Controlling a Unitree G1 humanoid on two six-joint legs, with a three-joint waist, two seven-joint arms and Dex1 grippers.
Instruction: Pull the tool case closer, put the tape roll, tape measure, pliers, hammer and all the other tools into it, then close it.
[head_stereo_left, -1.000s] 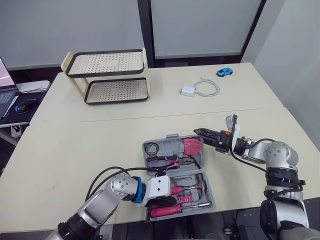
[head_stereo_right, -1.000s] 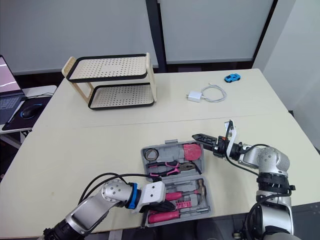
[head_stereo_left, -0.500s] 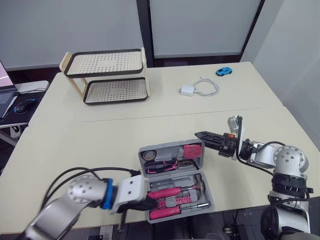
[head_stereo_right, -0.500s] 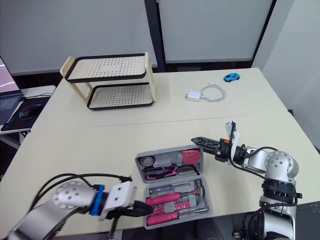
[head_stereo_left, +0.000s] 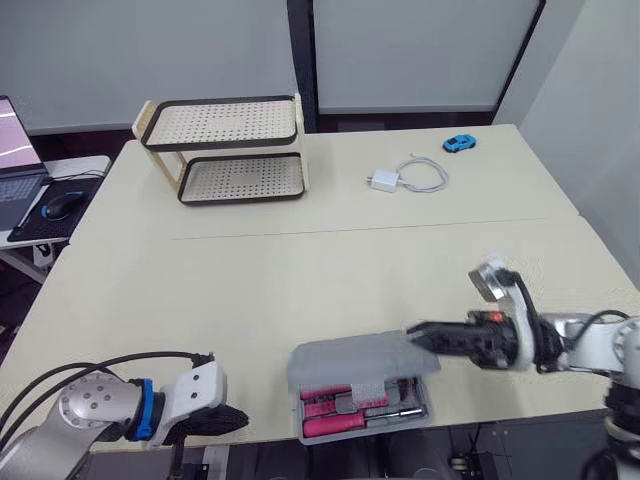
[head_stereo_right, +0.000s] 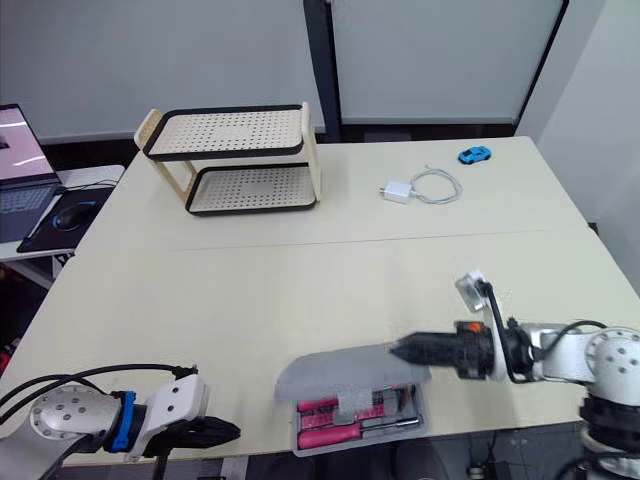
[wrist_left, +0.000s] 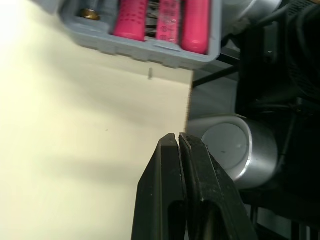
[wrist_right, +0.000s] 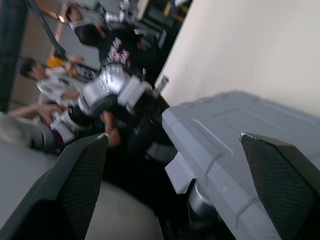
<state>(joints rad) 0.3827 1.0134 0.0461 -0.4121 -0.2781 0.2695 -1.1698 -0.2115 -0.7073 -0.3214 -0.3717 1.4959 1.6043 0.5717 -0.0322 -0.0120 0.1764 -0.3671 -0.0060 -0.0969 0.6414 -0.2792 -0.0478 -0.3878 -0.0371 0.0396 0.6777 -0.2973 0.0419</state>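
Grey plastic forms the tool case (head_stereo_left: 360, 385), which sits close to the front edge of the table (head_stereo_left: 250, 270), a little to the robot's right of middle. Its lid (head_stereo_left: 355, 360) is tilted steeply over the tray, only partway shut, with a ribbed, moulded outer face and a small latch tab at the front rim. In the opening beneath the lid, pink handles (head_stereo_left: 335, 412) of the tools lie side by side, along with a thin metal shaft (head_stereo_left: 395, 411) at the tray's right end.

At the lid's right-hand corner is the right hand (head_stereo_left: 415, 332), reaching in from the robot's right. In the right wrist view its two fingers (wrist_right: 280, 190) stand wide apart with the lid's grey surface spread between them; they clasp nothing, and whether they touch the lid cannot be told.

Well apart from the case, by the table's front left edge, is the left hand (head_stereo_left: 235, 420). Its fingers (wrist_left: 170, 165) are pressed together and empty, pointing toward the case's tray.

Near the far side of the table stand a two-tier perforated rack (head_stereo_left: 225, 150), a white charger with a coiled cable (head_stereo_left: 405, 178) and a small blue toy car (head_stereo_left: 459, 144).
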